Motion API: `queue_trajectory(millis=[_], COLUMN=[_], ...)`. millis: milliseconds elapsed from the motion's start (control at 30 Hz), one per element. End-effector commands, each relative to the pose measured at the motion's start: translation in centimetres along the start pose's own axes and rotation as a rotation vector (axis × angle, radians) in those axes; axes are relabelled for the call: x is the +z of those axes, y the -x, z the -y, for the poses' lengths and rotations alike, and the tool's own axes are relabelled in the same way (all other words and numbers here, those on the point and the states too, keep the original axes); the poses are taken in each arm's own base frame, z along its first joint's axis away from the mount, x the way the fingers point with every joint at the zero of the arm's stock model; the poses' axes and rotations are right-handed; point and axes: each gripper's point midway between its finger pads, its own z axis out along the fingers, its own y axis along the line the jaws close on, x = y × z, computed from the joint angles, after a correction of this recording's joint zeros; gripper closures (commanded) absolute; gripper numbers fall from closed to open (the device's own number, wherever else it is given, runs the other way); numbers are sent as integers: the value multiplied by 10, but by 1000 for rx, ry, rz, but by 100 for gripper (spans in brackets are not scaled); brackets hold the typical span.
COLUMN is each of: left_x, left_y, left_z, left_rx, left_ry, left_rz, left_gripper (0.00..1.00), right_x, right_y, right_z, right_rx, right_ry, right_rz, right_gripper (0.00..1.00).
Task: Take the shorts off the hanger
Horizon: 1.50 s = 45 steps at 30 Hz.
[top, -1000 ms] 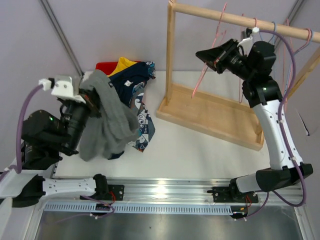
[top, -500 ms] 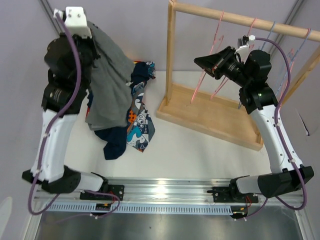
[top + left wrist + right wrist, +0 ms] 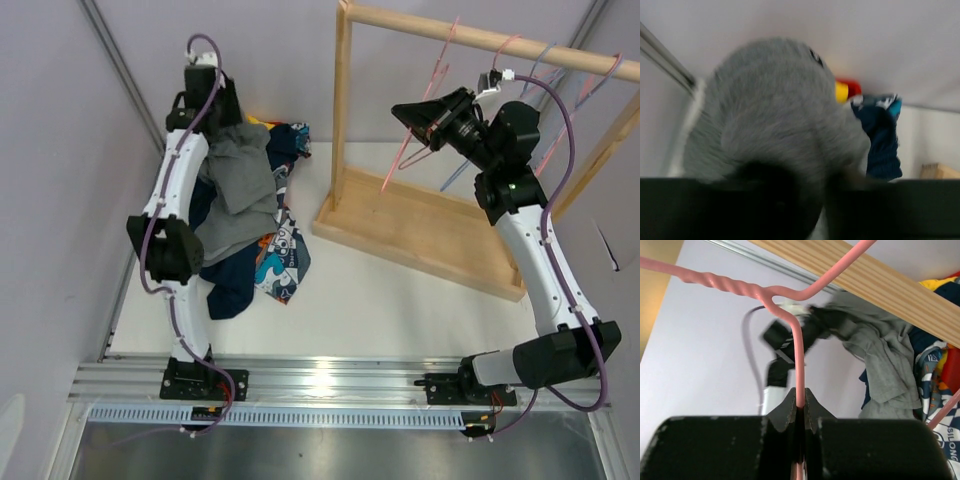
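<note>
The pile of shorts (image 3: 245, 200) fills the back left of the table (image 3: 400, 310), and the left arm (image 3: 178, 185) stretches over it. The rack's post (image 3: 342, 110) and base (image 3: 430, 235) block the right. A bare strip runs between pile and base. A pink hanger (image 3: 799, 360) dangles under the rail (image 3: 470, 38).

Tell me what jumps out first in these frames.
The left arm, reaching far back on the left over a heap of shorts with the grey shorts on top. Then the right gripper, pinched shut on the wire of a bare pink hanger at the wooden rack.
</note>
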Motion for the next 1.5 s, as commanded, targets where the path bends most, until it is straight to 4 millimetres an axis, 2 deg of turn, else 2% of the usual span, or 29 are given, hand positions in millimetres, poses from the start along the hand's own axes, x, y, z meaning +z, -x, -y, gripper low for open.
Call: queue_trajectory(millis=[0, 67, 167, 233, 300, 333, 400, 433, 533, 567, 633, 667, 733, 767, 833, 867, 900, 967, 1000, 1033, 1067, 1133, 1167, 1200, 1267, 1333, 1367, 1433, 1467], left_x=[30, 34, 33, 21, 12, 3, -9, -23, -47, -66, -85, -106, -129, -151, -177, -199, -211, -232, -252, -257, -266, -285, -292, -297, -308, -309, -304, -306, -301], left_y=[-86, -114, -141, -132, -126, -110, -96, -78, -55, -37, -22, -9, 8, 18, 32, 37, 40, 40, 41, 33, 33, 22, 20, 3, -6, -35, -52, -63, -84], left_z=[13, 15, 10, 5, 6, 7, 7, 8, 9, 10, 10, 10, 11, 12, 19, 18, 17, 18, 15, 13, 12, 5, 3, -1, -6, -12, -14, -18, -20], left_rx=[-73, -81, -94, -101, -111, -117, -123, -130, -145, -151, -154, -156, -161, -161, -144, -136, -128, -106, -108, -106, -107, -112, -115, -109, -112, -109, -105, -111, -111], left_ry=[-65, -67, -42, -26, -33, -39, -46, -57, -79, -91, -98, -108, -120, -137, -167, -173, -175, -190, -201, -203, -209, -210, -213, -211, -211, -203, -194, -188, -180], left_rz=[-258, -339, -364, -337, -334, -303, -280, -241, -191, -147, -100, -61, -7, 31, 90, 128, 150, 182, 216, 210, 227, 237, 246, 231, 243, 225, 196, 201, 167], left_gripper=[29, 1, 1, 1, 1, 1, 1, 1, 1, 1, 0, 1, 1, 1, 1, 1, 1, 1, 1, 1, 1, 0, 1, 1, 1, 1, 1, 1, 1], right_x=[-1, 2, 8, 10, 16, 18, 23, 23, 20, 18, 10, 7, -3, -6, -17, -21, -29, -39, -46, -56, -64, -85, -95, -102, -128, -145, -163, -181, -197], right_y=[22, 26, 34, 41, 46, 46, 44, 41, 33, 31, 26, 24, 18, 13, 5, 3, -3, -8, -12, -15, -18, -23, -27, -31, -39, -46, -51, -55, -56], right_z=[-52, -54, -52, -47, -29, -24, -4, 0, 15, 16, 15, 14, 3, -3, -20, -24, -24, -25, -18, -21, -8, -9, 4, 14, 17, 27, 30, 41, 46], right_rx=[-56, -54, -41, -28, 8, 18, 52, 61, 93, 93, 87, 83, 62, 46, -22, -40, -46, -109, -109, -165, -163, -252, -256, -267, -335, -369, -421, -462, -484], right_ry=[155, 163, 153, 136, 103, 96, 65, 61, 40, 38, 33, 33, 45, 60, 79, 72, 38, 9, -40, -54, -120, -156, -221, -256, -294, -336, -369, -426, -473], right_rz=[64, 72, 83, 100, 104, 103, 97, 92, 81, 78, 75, 75, 68, 49, 35, 32, 24, 26, 17, 24, 25, 38, 40, 40, 48, 47, 52, 59, 83], right_gripper=[100, 100, 100, 100, 100, 100, 100, 100, 100, 100, 100, 100, 100, 70, 31, 10, 3, 1, 1, 0, 1, 1, 0, 1, 1, 1, 1, 1, 0])
